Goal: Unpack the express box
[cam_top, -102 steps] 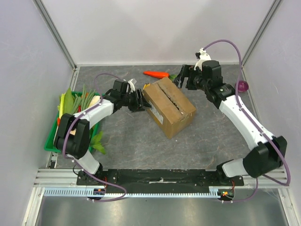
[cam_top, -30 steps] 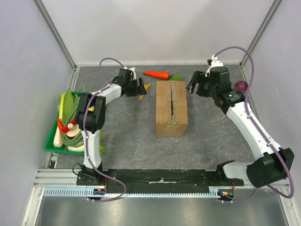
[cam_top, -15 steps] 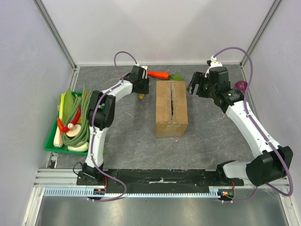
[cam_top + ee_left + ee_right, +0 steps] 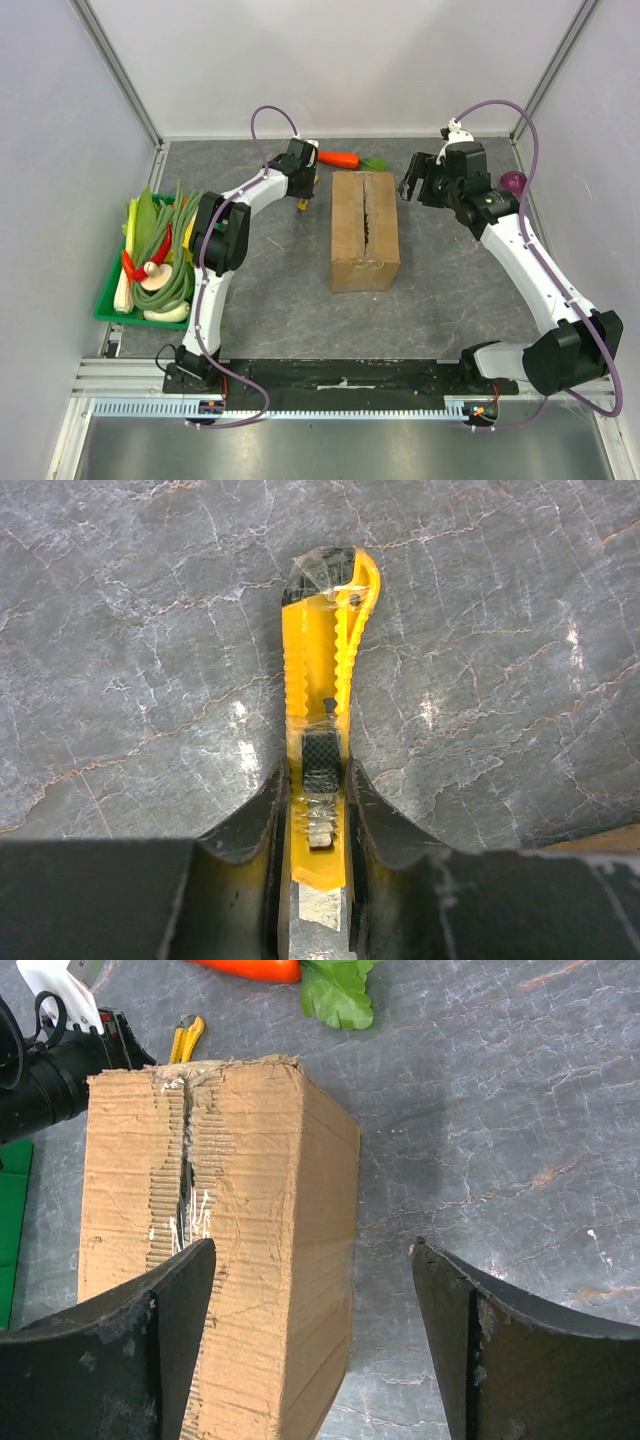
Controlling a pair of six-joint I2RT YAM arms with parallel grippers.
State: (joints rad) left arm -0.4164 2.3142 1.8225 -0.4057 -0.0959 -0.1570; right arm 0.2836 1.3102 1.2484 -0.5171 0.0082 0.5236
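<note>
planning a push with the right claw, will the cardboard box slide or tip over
The express box stands tall on a narrow base, so it could tip rather than slide. Its corrugated walls look stiff, but the top flaps are slit apart and may give if pressed there. Its weight cannot be judged, because the contents are hidden.

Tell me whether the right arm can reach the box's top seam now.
Probably yes: the open right gripper hangs beside the express box with nothing between them. The left gripper, holding a yellow knife, sits opposite.
</note>
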